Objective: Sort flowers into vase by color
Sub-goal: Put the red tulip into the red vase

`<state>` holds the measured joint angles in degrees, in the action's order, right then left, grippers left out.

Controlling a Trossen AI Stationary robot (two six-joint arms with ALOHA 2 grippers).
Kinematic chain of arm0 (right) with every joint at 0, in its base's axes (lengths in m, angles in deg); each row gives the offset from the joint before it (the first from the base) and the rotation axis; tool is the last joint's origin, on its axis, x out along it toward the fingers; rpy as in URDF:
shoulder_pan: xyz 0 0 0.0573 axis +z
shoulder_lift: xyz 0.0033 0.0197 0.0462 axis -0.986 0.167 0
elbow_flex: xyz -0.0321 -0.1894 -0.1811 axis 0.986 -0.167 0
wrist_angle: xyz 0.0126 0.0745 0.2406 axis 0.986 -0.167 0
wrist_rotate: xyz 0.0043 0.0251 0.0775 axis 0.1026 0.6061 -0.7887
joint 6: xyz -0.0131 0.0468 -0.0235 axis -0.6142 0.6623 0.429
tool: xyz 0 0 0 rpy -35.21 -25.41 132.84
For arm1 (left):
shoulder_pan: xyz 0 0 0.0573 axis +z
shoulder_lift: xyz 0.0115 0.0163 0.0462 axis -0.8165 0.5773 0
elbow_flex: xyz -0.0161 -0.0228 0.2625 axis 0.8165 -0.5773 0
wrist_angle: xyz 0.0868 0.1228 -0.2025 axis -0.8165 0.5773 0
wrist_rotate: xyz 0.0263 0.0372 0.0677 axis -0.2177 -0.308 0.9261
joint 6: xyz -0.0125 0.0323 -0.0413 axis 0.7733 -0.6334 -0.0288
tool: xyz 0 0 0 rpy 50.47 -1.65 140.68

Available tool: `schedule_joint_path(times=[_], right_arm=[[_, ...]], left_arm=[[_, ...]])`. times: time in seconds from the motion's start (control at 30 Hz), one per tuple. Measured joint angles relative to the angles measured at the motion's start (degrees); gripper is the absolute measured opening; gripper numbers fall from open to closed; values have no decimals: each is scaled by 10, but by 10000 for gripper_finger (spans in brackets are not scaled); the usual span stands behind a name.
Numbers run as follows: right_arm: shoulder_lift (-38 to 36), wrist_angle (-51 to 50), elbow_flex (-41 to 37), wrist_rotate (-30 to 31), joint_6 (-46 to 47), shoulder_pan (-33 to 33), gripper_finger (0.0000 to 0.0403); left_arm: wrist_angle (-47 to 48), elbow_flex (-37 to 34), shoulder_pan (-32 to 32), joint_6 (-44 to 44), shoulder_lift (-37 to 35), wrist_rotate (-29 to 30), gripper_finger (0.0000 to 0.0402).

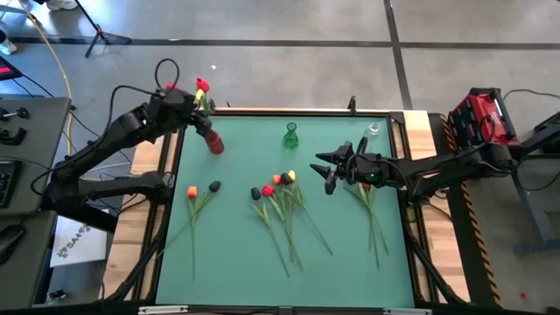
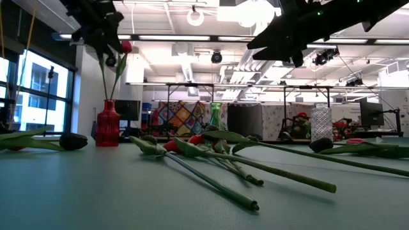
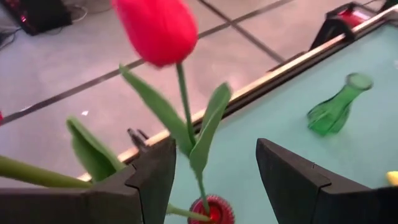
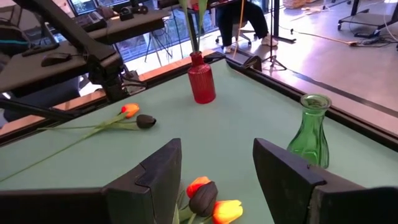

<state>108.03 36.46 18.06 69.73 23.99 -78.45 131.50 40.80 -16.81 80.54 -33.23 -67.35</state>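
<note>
Green table point(image 1: 236, 262): three vases, roughly ten loose flowers point(image 1: 284, 206); both arms' jaws released, empty.

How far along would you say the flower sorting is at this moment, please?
Early. Two red tulips stand with their stems in the red vase, the open left end effector around one stem just above. The green vase and clear vase look empty. The open right end effector hovers over the middle pile of flowers. Two more lie left, others right.
</note>
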Motion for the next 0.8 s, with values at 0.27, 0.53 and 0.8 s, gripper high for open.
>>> schedule_joint_path(times=[0.27,0.53,0.8], right_arm=[[0,-1,0,0,-9,0,188],[0,-11,0,-3,-7,0,188],[0,-22,0,-4,0,0,188]], left_arm=[[0,-25,-1,11,10,-48,212],[-60,-51,-5,13,9,-89,212],[-79,-32,-15,-7,-25,-95,212]])
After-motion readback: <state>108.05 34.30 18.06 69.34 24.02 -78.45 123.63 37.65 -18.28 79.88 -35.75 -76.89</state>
